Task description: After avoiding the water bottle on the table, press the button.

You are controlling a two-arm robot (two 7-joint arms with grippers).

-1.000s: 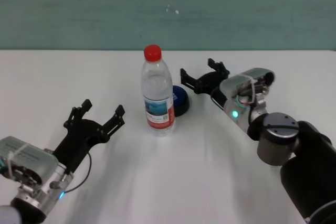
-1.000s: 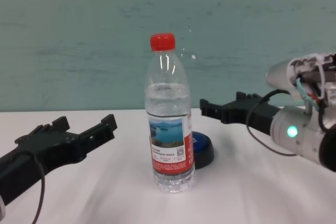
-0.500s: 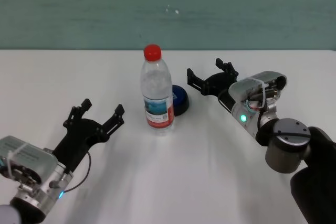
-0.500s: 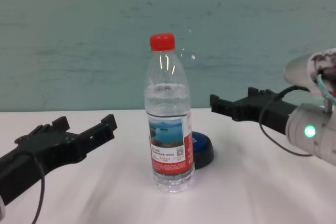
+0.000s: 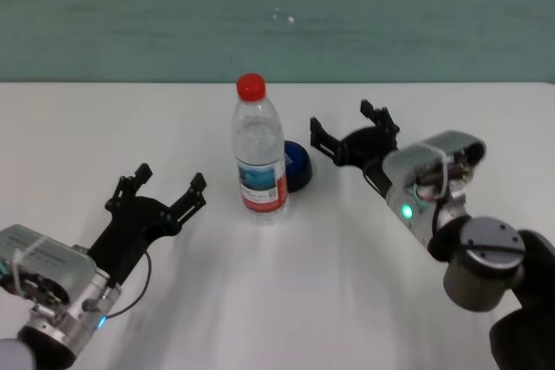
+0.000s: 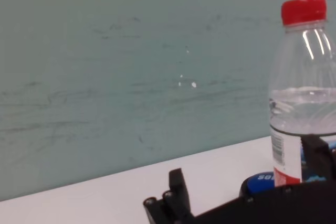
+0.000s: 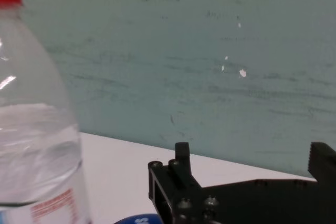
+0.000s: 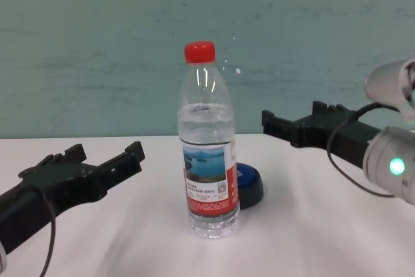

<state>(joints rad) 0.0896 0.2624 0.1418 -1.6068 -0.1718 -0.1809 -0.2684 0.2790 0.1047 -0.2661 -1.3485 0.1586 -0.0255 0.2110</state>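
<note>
The water bottle [image 5: 258, 158] stands upright mid-table, clear with a red cap and a lake label; it also shows in the chest view [image 8: 207, 160]. The blue button [image 5: 299, 165] sits just behind it to the right, partly hidden by it, and shows in the chest view [image 8: 250, 183]. My right gripper [image 5: 339, 115] is open and empty, held above the table [image 5: 87, 127] right of the button and apart from it. My left gripper [image 5: 171, 175] is open and empty, left of the bottle, well above the table.
A teal wall runs behind the table's far edge. The right wrist view shows the bottle [image 7: 37, 145] close by and a sliver of the button [image 7: 137, 219]. The left wrist view shows the bottle [image 6: 304, 103] with the button [image 6: 260, 182] beside it.
My right gripper has drawn to the right, away from the bottle and button, with the forearm pulling back toward me. The left arm, bottle and button have not moved.
</note>
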